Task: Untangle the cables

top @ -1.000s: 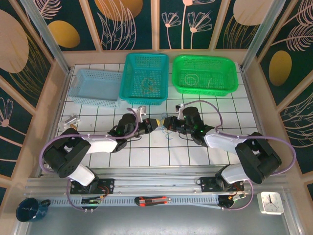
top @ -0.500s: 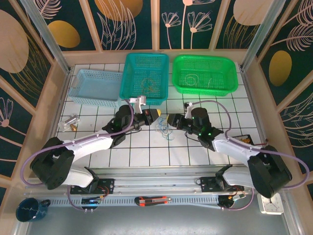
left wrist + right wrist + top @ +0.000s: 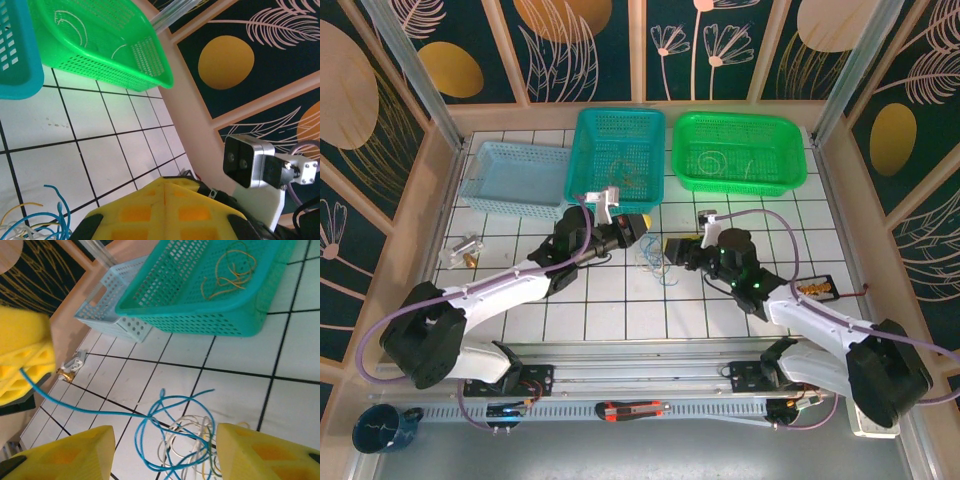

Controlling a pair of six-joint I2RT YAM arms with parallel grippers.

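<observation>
The white-tiled bench (image 3: 620,320) carries three baskets along its far edge: a teal basket (image 3: 582,170) in the middle, a green basket (image 3: 790,165) to its right and a light-blue basket (image 3: 515,200) to its left. A few brownish-yellow wires (image 3: 227,272) lie in the teal one. Both arms reach toward the bench's middle. The left tool (image 3: 642,222) is fully closed just in front of the teal basket, its yellow pads pinching the end of one blue strand (image 3: 85,400) that runs in a slack curve down to the bundle. The right tool (image 3: 165,460) stands about half open and holds nothing. The cables (image 3: 655,262) – blue, whitish and yellowish loops – lie on the tiles between the two tools, just ahead of the right tool's spread fingers.
</observation>
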